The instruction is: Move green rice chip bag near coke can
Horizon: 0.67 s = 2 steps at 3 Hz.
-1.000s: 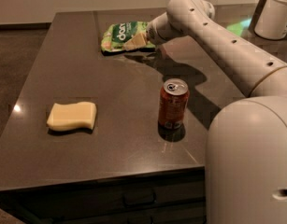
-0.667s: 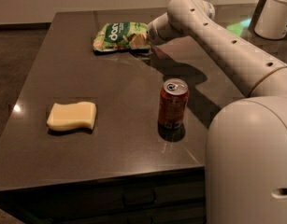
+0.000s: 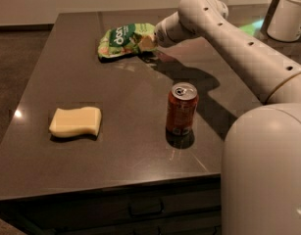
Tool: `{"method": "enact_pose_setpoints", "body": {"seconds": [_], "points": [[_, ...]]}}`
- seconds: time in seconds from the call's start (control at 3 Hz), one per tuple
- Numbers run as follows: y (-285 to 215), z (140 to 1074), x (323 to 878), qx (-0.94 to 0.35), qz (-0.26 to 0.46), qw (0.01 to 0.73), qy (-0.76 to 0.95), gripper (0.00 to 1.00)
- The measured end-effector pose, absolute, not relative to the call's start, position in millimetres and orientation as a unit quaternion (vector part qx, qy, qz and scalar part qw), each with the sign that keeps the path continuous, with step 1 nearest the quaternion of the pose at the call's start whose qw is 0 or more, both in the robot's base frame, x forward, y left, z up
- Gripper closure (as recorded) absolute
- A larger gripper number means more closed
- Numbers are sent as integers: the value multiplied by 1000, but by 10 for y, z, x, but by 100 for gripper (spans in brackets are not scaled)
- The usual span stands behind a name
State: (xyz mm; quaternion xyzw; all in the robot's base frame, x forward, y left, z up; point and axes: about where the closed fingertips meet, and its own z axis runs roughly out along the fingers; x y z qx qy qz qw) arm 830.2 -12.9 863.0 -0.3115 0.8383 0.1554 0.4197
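Note:
The green rice chip bag (image 3: 121, 41) is crinkled and light green with white lettering. It is at the far middle of the dark table (image 3: 115, 89), lying on the surface. My gripper (image 3: 149, 42) is at the bag's right edge and is closing on it, with the arm reaching in from the right. The coke can (image 3: 182, 109) stands upright nearer the front, to the right of the table's middle, well apart from the bag.
A pale yellow sponge (image 3: 75, 121) lies at the front left of the table. A white cylindrical container (image 3: 287, 13) stands at the far right. My white base (image 3: 265, 170) fills the lower right, next to the table's front right corner.
The gripper has started closing on the bag, and the bag now sits slightly further left along the far side. The can and the sponge have not moved.

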Motion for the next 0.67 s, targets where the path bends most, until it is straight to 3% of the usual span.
{"method": "enact_pose_setpoints", "body": {"seconds": [0.33,0.67], "points": [[-219,8746,8158,-323,158,422,833,100],[-350,8909,7913,-342,161,420,825,100]]}}
